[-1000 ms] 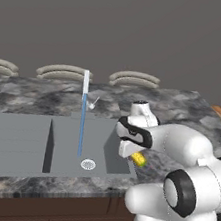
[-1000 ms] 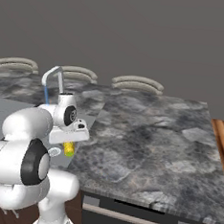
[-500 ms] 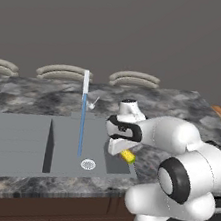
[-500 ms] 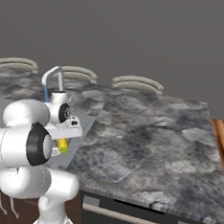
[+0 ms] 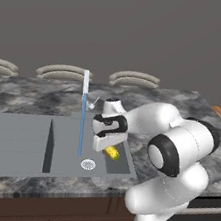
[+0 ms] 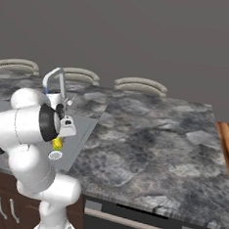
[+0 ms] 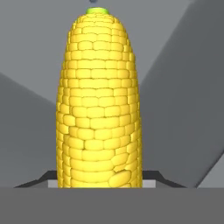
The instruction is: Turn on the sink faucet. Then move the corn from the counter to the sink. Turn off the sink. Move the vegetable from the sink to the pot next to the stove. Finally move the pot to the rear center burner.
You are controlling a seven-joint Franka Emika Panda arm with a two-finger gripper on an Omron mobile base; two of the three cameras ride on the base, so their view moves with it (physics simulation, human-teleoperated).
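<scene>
The yellow corn (image 5: 112,153) with a green end hangs low over the basin of the grey sink (image 5: 17,138), just right of the silver drain ring (image 5: 88,164). My gripper (image 5: 109,150) is shut on the corn from above. In the hand view the corn (image 7: 99,100) stands upright between the fingers, with grey basin walls behind it. The pale sink faucet (image 5: 85,86) rises left of the hand, and a blue stream of water (image 5: 82,131) falls from it into the basin. Its thin lever (image 5: 93,102) sits by the base. From the right side, the corn (image 6: 58,143) shows under the arm.
The sink has one basin, with a flat drainboard to its left. Marbled counter (image 6: 148,139) stretches to the right of the sink. Three curved chair backs (image 5: 135,78) line the counter's far side. A dark oven front (image 6: 141,227) sits below the counter's near right edge.
The arm has swung left with the corn in its grip, from near the sink's right rim to above the basin beside the drain. Water keeps running.
</scene>
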